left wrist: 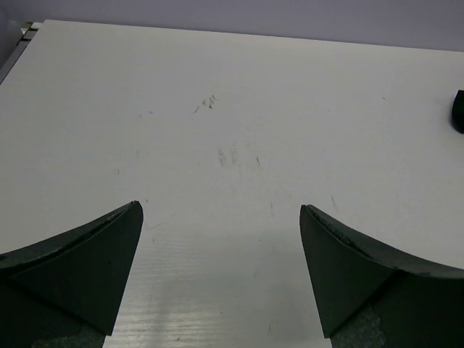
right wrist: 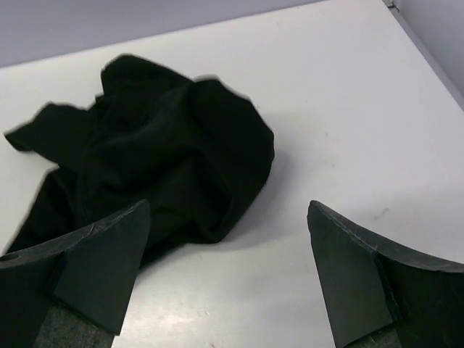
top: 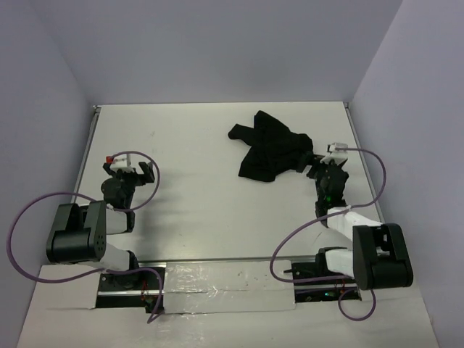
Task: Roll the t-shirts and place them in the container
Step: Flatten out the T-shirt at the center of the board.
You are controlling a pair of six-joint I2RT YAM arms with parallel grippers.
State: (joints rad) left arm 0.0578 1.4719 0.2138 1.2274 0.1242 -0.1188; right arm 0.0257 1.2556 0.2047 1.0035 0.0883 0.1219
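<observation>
The black t-shirt (top: 270, 148) lies crumpled in a heap on the white table, right of centre toward the back. It fills the upper left of the right wrist view (right wrist: 159, 159). No neck label shows. My right gripper (top: 313, 163) is open and empty, just at the heap's near right edge; in its wrist view (right wrist: 228, 217) the left finger overlaps the fabric edge and the right finger is over bare table. My left gripper (top: 132, 174) is open and empty over bare table at the left, far from the shirt (left wrist: 221, 217).
The white table (top: 196, 145) is walled by grey-lilac panels at the back and both sides. Purple cables loop from both arm bases at the near edge. A small dark edge shows at the right border of the left wrist view (left wrist: 458, 110).
</observation>
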